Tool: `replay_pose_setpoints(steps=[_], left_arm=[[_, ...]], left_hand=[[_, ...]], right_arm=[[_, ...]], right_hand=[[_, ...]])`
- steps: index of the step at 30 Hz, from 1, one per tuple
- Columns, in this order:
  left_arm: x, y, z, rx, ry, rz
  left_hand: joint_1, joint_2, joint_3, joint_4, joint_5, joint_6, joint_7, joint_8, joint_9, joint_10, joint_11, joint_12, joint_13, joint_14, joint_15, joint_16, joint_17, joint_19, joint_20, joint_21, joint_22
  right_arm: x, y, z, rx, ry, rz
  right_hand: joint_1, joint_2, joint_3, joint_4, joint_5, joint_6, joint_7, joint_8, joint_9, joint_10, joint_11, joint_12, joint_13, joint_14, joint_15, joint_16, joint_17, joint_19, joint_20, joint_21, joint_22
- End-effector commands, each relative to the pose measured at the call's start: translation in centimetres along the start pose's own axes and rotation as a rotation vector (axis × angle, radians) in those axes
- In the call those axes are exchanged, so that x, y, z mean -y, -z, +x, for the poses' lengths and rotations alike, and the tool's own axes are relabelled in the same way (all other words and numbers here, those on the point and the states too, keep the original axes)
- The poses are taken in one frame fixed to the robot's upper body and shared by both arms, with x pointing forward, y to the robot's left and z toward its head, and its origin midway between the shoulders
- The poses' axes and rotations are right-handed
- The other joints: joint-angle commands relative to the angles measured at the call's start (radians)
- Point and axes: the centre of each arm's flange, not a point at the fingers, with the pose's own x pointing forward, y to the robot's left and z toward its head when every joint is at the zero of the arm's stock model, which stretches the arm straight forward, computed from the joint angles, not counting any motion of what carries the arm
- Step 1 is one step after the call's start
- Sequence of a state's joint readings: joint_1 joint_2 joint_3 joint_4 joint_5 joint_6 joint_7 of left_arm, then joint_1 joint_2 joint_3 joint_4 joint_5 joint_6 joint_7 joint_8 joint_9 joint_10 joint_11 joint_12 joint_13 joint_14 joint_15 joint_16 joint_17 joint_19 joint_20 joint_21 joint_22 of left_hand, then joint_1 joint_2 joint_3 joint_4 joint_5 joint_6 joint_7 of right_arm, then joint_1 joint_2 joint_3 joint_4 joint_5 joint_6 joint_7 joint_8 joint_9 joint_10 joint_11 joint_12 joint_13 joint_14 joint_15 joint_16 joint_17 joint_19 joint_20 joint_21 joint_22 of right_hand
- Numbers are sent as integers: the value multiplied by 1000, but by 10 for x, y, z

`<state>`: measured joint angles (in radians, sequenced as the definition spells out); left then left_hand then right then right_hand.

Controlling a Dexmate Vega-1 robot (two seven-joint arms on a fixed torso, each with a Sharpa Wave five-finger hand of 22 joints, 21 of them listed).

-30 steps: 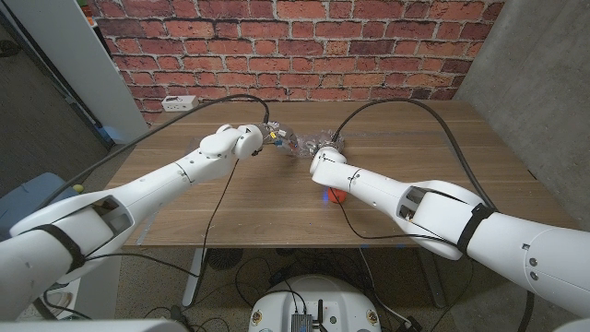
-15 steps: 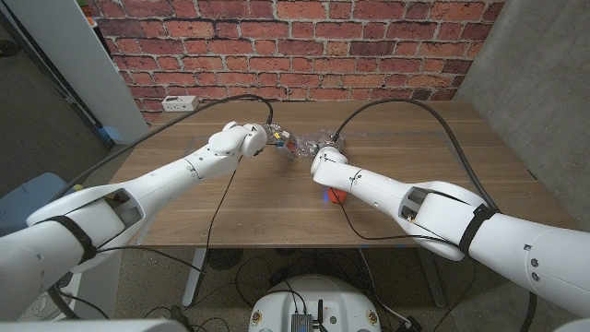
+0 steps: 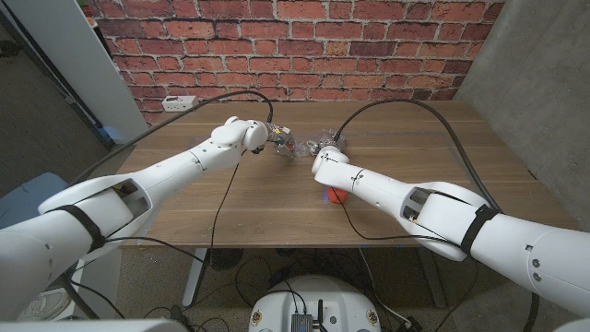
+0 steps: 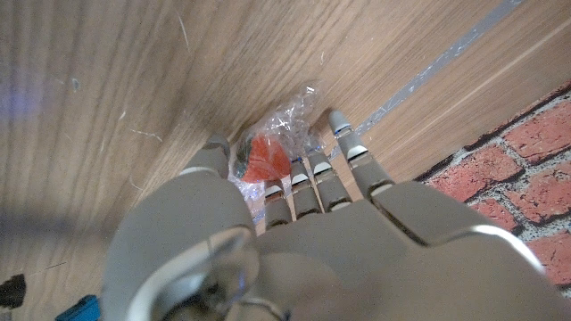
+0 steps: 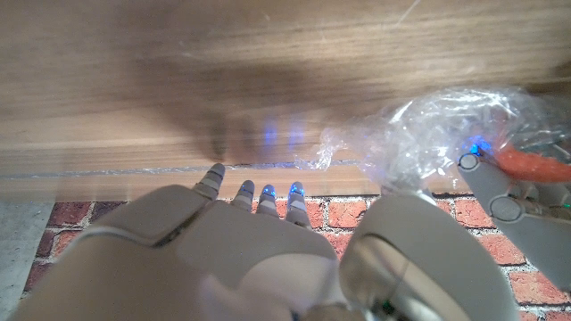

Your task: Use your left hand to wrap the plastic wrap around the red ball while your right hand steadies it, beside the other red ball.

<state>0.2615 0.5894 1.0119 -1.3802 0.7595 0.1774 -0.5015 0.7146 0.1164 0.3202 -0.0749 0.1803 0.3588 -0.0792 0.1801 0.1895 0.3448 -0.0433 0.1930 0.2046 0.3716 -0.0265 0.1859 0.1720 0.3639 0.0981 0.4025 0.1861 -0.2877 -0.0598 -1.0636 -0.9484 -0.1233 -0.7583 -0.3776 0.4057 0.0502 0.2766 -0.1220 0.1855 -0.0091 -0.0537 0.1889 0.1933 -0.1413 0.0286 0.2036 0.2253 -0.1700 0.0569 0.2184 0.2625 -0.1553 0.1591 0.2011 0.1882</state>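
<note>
Moved: vs 1 s ago, L hand lowered and turned a little; left hand (image 3: 263,138) still at the wrap bundle. R arm and near ball same spot.
Left hand: fingers curled onto the plastic wrap (image 4: 284,134), thumb one side, fingers (image 4: 323,175) the other; pinching wrap w/ red ball (image 4: 264,159) inside (L wrist view). Head view: hand at left edge of the crinkled wrap (image 3: 297,144), touching.
Right hand: right hand (image 3: 324,148) at right side of bundle in head view, mostly hidden behind its own wrist. R wrist view: own fingertips (image 5: 268,192) spread, apart from the clear wrap (image 5: 428,125); thumb side blurred, can't tell if it touches or holds the wrap.
Wrapped ball: mid-table, far half, between both hands; red seen through film (image 5: 533,164), wrap loose and crumpled around it.
Other red ball: second red ball (image 3: 336,195) on table near side, just under R forearm, partly hidden; small blue bit beside it, can't ID.
Table: wooden table (image 3: 240,207), tape strip along far edge in wrist views.
Background: brick wall (image 3: 304,46) behind; white power strip (image 3: 180,102) at far left corner.
</note>
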Motion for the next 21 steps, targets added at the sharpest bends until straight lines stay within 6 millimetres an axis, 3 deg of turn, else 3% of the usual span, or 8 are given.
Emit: replay_pose_setpoints(steps=[1,6,11,12,14,21], left_arm=[[-3,-2,-16,15,-124,-10],[1,-4,-30,38,-271,-2],[3,-3,-47,54,-415,-34],[4,-2,-50,55,-442,-43],[5,-1,-55,56,-481,-55],[9,2,-64,57,-520,-93]], left_hand=[[-22,3,3,6,-1,-38,-28,-6,-1,-23,-6,2,0,-10,0,-4,5,-50,12,-23,5],[-45,6,2,5,1,-141,-53,-14,-3,-89,-15,-7,1,-65,-15,-10,9,-98,16,-47,7],[-51,9,5,3,2,-133,-56,-1,-3,-65,-35,9,2,-57,-33,-2,10,-102,14,-50,8],[-51,11,6,2,2,-128,-57,2,-3,-63,-32,11,2,-51,-35,1,10,-102,14,-51,8],[-50,14,9,1,2,-129,-56,2,-3,-64,-31,11,2,-52,-36,1,10,-101,14,-51,8],[-48,23,16,-1,3,-132,-60,3,-3,-65,-34,11,2,-46,-39,4,10,-97,15,-50,9]], right_arm=[[2,4,-3,1,13,15],[4,6,-6,20,21,56],[5,6,-11,48,38,87],[6,6,-11,58,45,105],[6,7,-13,84,66,144],[8,10,-16,168,96,251]], right_hand=[[-2,9,-4,0,5,2,-4,7,1,-6,-3,7,2,-38,0,5,4,-5,4,4,4],[-8,16,-5,6,5,5,-5,9,1,-1,-3,10,2,-35,-2,8,6,-2,2,6,5],[-25,40,-5,23,4,21,-5,14,1,15,-5,17,2,-24,-5,17,11,11,-2,12,5],[-30,45,-6,27,3,30,-6,17,1,19,-6,18,2,-21,-5,19,12,14,-3,14,5],[-45,63,-7,40,2,57,-8,25,1,49,-5,29,2,0,-8,30,15,35,-31,23,5],[-66,97,-6,61,-1,118,-6,38,0,112,-11,49,0,52,-21,55,21,68,-38,33,3]])
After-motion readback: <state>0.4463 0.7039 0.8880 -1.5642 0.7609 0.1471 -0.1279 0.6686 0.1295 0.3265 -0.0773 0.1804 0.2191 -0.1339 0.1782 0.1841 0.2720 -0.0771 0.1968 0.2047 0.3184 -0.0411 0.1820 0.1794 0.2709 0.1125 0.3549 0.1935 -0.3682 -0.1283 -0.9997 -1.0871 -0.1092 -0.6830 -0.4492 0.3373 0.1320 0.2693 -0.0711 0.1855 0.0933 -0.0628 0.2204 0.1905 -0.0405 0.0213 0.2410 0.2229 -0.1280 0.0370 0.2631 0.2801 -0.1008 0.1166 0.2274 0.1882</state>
